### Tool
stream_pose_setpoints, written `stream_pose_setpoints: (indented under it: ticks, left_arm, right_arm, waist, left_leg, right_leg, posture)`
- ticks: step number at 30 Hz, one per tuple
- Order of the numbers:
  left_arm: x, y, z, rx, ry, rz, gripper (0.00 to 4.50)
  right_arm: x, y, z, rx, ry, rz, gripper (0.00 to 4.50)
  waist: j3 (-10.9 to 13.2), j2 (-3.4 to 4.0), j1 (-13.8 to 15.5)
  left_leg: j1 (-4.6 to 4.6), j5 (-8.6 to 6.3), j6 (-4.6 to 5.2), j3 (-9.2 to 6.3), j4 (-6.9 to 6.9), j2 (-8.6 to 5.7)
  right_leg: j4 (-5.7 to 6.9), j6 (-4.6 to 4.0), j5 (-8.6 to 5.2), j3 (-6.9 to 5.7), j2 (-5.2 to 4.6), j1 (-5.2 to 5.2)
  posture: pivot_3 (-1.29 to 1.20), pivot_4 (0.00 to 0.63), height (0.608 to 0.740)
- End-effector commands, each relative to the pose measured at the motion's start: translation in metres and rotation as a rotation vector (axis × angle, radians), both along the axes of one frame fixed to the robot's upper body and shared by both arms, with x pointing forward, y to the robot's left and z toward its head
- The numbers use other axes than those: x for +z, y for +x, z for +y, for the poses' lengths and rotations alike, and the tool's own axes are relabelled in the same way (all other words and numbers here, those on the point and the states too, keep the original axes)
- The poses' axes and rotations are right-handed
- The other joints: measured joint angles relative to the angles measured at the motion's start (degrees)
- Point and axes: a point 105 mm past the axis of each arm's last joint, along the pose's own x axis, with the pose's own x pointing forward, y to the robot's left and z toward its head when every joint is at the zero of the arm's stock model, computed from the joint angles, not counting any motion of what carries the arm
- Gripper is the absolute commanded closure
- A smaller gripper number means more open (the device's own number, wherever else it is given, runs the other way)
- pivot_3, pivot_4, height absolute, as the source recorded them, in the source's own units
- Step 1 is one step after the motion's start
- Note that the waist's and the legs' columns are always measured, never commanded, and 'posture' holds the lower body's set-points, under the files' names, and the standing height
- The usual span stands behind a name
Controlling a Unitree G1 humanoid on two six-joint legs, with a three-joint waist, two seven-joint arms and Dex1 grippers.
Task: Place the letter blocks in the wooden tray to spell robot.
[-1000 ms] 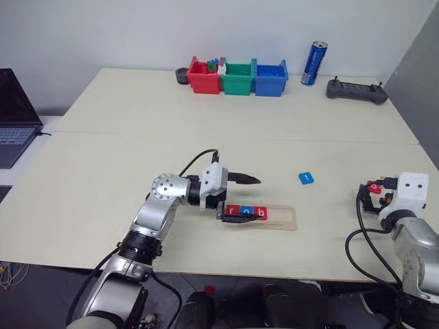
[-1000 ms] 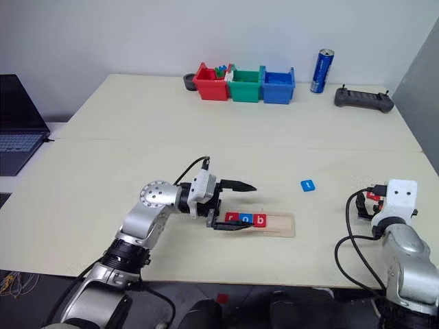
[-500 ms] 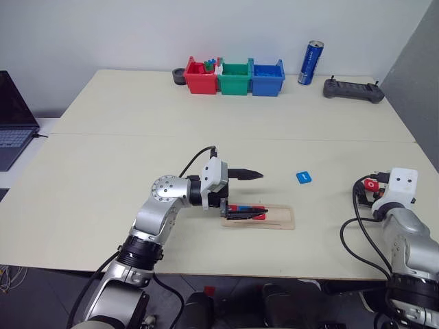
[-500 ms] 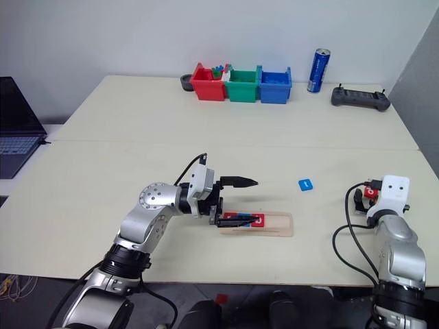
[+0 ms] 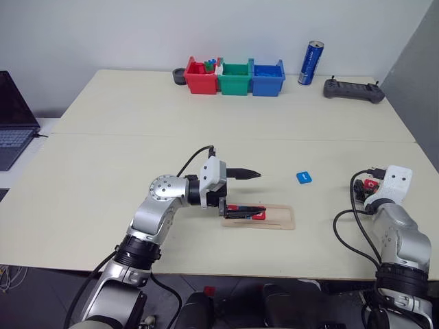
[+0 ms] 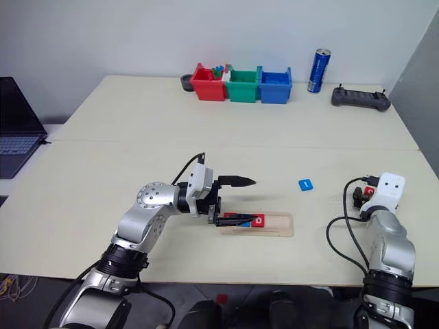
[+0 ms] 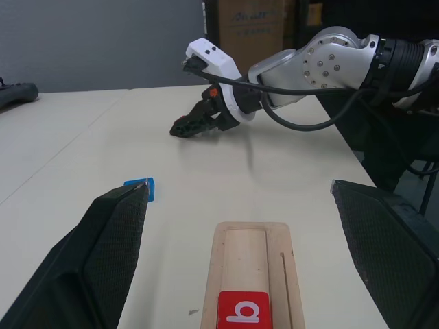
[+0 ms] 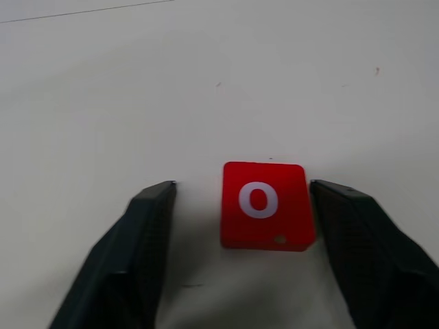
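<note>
The wooden tray point(image 5: 278, 218) lies near the table's front edge with letter blocks in its left end. A red "b" block point(image 7: 243, 310) is the rightmost of them. My left gripper point(image 5: 252, 192) points right and is open; one finger hangs over the table and the other hangs above the blocks in the tray. A blue letter block point(image 5: 304, 177) rests on the table right of the tray. At the far right a red "o" block point(image 8: 264, 203) lies flat on the table. My right gripper point(image 8: 241, 185) is open around it, one finger on each side.
Red point(image 5: 204, 75), green point(image 5: 235, 77) and blue point(image 5: 267, 77) bins stand at the table's back edge. A blue can point(image 5: 310, 53) and a black controller point(image 5: 352, 90) are to their right. A laptop point(image 5: 14, 116) sits at the far left.
The head view shifted a little. My right gripper moved forward over the red "o" block. The left gripper stayed at the tray.
</note>
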Motion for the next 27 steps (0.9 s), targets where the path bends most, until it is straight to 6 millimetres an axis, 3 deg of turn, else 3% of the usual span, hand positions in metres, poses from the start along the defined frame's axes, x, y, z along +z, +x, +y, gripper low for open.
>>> stream_pose_setpoints:
  ticks: [1, 3, 7, 9, 12, 15, 20, 27]
  left_arm:
    - [0.008, -0.002, 0.0, -0.007, -0.007, -0.039, 0.0]
    - [0.009, -0.002, 0.0, -0.007, -0.009, -0.038, 0.0]
    - [0.01, -0.001, 0.0, -0.006, -0.007, -0.039, 0.0]
    - [0.009, 0.0, 0.001, -0.006, -0.005, -0.04, 0.0]
    - [0.008, -0.001, 0.001, -0.01, -0.002, -0.038, 0.0]
    - [0.005, -0.003, 0.001, -0.018, 0.002, -0.033, 0.0]
    - [0.005, -0.003, 0.001, -0.025, 0.004, -0.031, 0.0]
    - [0.005, -0.002, 0.001, -0.023, 0.005, -0.036, 0.0]
  right_arm:
    - [-0.002, -0.003, -0.001, -0.023, 0.017, 0.008, 2.39]
    - [-0.002, -0.002, 0.001, -0.023, 0.022, 0.008, 3.05]
    - [0.007, 0.0, 0.01, 0.022, 0.008, -0.008, 3.04]
    - [0.014, -0.003, 0.038, 0.167, -0.024, -0.005, 3.04]
    - [0.016, -0.021, 0.069, 0.313, -0.038, 0.039, 3.04]
    - [0.011, -0.051, 0.096, 0.397, 0.008, 0.113, 3.04]
    - [0.004, -0.076, 0.112, 0.406, 0.024, 0.214, 3.04]
    - [0.002, -0.074, 0.129, 0.438, 0.077, 0.238, 3.04]
  waist:
    - [0.0, 0.0, 0.1]
    - [0.0, 0.0, 0.2]
    - [0.0, 0.0, 0.1]
    - [0.0, 0.0, 0.1]
    - [0.0, 0.01, 0.0]
    - [0.0, 0.04, 0.0]
    - [0.0, 0.04, 0.1]
    - [0.0, 0.03, 0.0]
  left_leg:
    - [-0.01, 0.0, 0.0, 0.0, 0.0, -0.01]
    - [-0.01, 0.0, 0.0, 0.0, 0.0, -0.01]
    - [-0.01, 0.0, 0.0, -0.01, 0.0, 0.0]
    - [-0.01, 0.0, 0.0, -0.01, -0.01, 0.0]
    - [-0.02, 0.0, 0.0, -0.05, -0.07, 0.03]
    - [-0.03, 0.0, 0.0, -0.07, -0.07, 0.03]
    - [-0.07, 0.0, 0.0, -0.07, -0.04, 0.02]
    - [-0.06, 0.0, 0.0, -0.07, -0.04, 0.04]
  right_leg:
    - [-0.01, 0.0, 0.0, 0.0, 0.0, 0.0]
    - [-0.02, 0.0, 0.0, 0.0, -0.01, 0.0]
    - [-0.02, 0.0, 0.0, -0.01, -0.01, 0.0]
    - [-0.02, 0.0, 0.0, -0.01, 0.0, -0.01]
    - [-0.02, -0.03, -0.03, -0.03, 0.01, -0.04]
    - [0.01, -0.03, -0.03, -0.03, 0.01, -0.05]
    - [-0.01, -0.04, -0.04, -0.04, 0.01, -0.08]
    - [-0.02, -0.03, -0.05, -0.05, 0.02, -0.09]
  posture:
    - [0.0, 0.15, 0.74]
    - [0.0, 0.15, 0.74]
    - [0.0, 0.15, 0.74]
    - [0.0, 0.15, 0.74]
    - [0.0, 0.15, 0.74]
    - [0.0, 0.15, 0.74]
    - [0.0, 0.15, 0.74]
    - [0.0, 0.15, 0.74]
